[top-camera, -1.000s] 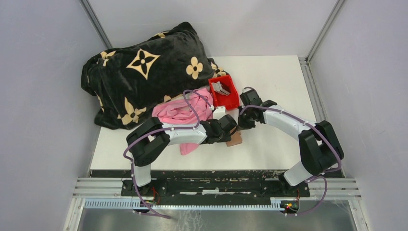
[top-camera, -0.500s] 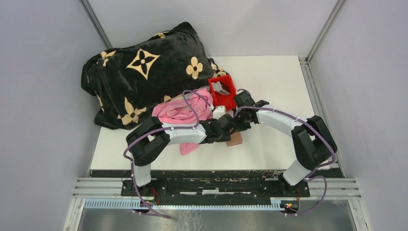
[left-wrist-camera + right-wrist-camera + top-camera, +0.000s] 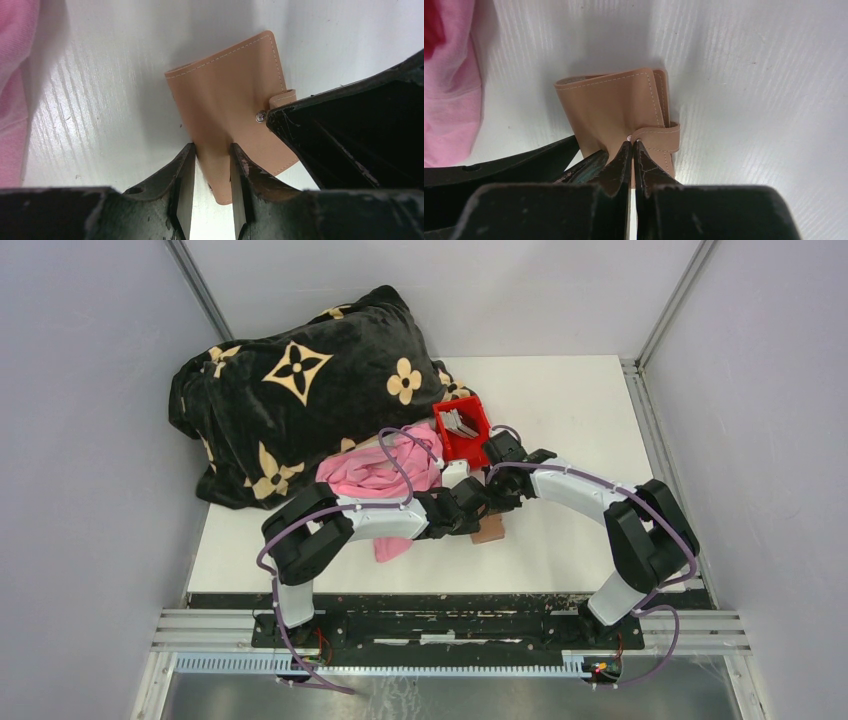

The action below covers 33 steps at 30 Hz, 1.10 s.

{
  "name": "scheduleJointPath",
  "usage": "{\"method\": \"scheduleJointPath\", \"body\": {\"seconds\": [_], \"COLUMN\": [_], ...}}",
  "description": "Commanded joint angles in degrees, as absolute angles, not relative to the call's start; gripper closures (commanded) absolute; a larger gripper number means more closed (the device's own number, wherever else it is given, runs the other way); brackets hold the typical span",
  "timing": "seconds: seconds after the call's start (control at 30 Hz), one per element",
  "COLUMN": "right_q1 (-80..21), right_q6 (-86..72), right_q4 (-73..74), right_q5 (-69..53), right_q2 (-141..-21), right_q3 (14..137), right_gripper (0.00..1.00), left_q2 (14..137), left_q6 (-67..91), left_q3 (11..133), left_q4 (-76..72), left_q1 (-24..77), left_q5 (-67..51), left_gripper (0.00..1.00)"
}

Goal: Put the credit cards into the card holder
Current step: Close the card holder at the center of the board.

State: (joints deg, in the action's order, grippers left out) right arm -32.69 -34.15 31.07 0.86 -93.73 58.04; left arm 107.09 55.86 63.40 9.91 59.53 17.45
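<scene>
Starting nearest the arm bases in the overhead view, the two grippers meet over the card holder (image 3: 225,95) at the lower centre of the white table (image 3: 570,410), just right of a crumpled pink cloth (image 3: 375,475). The left gripper (image 3: 211,150) pinches the lower edge of the tan leather, one finger on each side of a raised fold, so the holder is gripped and steadied. The right gripper (image 3: 632,145) has its fingertips pressed together right at the snap tab (image 3: 659,136), beside the metal stud (image 3: 260,116). Whether a sliver of the tab is caught between them I cannot tell.

The holder is folded shut, with the tab wrapped round its edge but unfastened. No inner slots show and no card is in or on it. So the task looks barely begun: this is the opening step, and the snap has already come undone.

Farther back, just above the grippers in the overhead frame, sits the red plastic bin (image 3: 482,448), and the credit cards (image 3: 458,423) stand in it as a grey stack; their number is too small to make out. Every card seems to be left to move: each must be picked from the bin and slid into a slot.

Beyond, at upper left, lies a black blanket (image 3: 290,380) with cream flower motifs, which plays no part.
</scene>
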Motion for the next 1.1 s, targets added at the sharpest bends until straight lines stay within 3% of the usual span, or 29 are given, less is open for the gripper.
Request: {"method": "scheduleJointPath", "body": {"seconds": [0.0,1.07], "right_q1": [-32.90,-35.86], "right_q6": [-32.98,-32.60], "right_q4": [32.13,33.69], "right_q5": [4.49,3.43], "right_q2": [-94.25,-95.28], "right_q3": [59.77,60.03], "right_gripper": [0.95,0.96], "left_q2": [108.98,110.10], "left_q6": [54.84,54.85], "left_q3": [61.72,62.24], "left_q4": [9.67,8.97], "left_q1": [59.43,59.46], "left_q5": [15.83,15.49], "left_gripper": [0.64,0.64]}}
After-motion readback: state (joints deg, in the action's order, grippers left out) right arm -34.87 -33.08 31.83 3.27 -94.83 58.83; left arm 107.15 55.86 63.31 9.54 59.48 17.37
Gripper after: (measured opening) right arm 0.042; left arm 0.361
